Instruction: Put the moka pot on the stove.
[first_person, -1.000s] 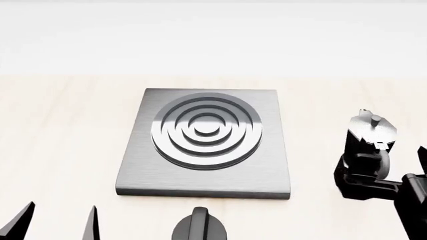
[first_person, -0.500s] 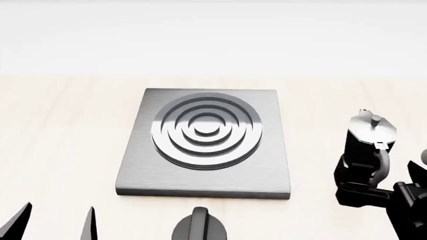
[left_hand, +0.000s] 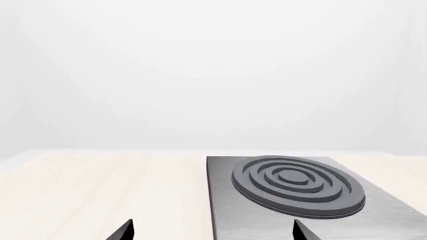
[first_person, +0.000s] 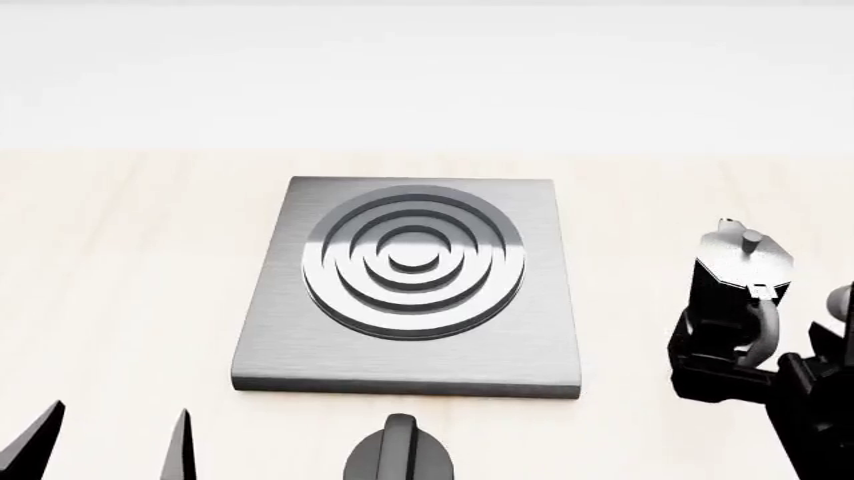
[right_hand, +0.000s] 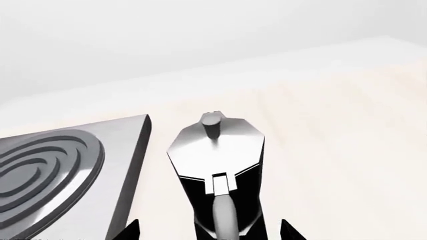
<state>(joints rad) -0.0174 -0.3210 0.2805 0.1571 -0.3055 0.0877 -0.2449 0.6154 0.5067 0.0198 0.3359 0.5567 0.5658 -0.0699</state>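
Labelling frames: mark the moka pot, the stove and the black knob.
moka pot (right_hand: 215, 145): right wrist view, on its silvery lid.
stove (first_person: 411, 262): head view, on the ring burner.
black knob (first_person: 398, 452): head view, on its ridge.

pale wood tabletop (first_person: 120, 260), light grain; stove (first_person: 534, 340) lies flat near its middle, ring burner centred; moka pot (first_person: 737, 275) stands upright on the wood to the stove's right, apart from it; squat black knob (first_person: 400, 455) near the front edge

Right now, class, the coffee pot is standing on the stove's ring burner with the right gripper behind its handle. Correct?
Not quite. The coffee pot stands on the table beside the stove, as the head view shows. The right gripper is behind its handle.
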